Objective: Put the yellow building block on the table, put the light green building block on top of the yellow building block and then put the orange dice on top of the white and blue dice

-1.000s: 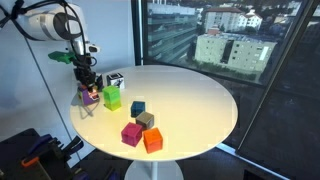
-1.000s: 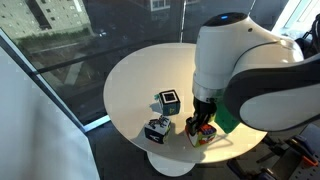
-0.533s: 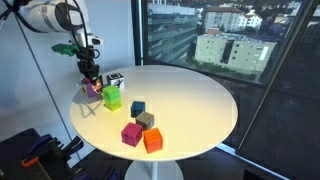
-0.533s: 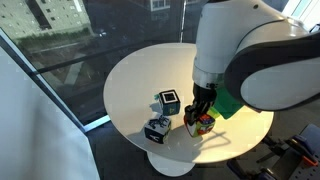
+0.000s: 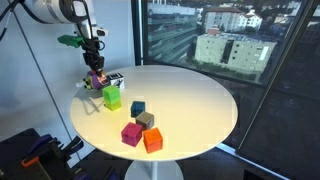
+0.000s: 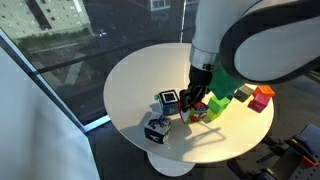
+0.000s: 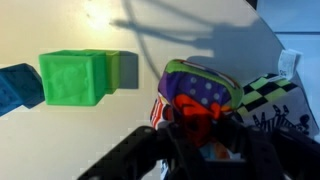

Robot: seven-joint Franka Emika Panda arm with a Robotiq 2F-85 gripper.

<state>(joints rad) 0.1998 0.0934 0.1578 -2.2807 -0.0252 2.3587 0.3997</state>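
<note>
Gripping the orange dice [image 7: 198,95], the gripper [image 5: 96,75] holds it clamped above the table [image 5: 190,100]. White and blue dice [image 5: 115,79] sits just beside it, light green building block [image 5: 111,97] near.

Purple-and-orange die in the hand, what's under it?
Bare round white table shows around the purple-and-orange die; a dark-and-pale chequered die peeks out beside it. Directly underneath is covered.

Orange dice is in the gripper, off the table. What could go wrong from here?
1. The gripper holds the orange dice close beside the light green building block; a sideways swing could knock it.
2. The white and blue dice sits near the table edge, beside a similar green-and-white die: wrong target, or a nudge off.
</note>
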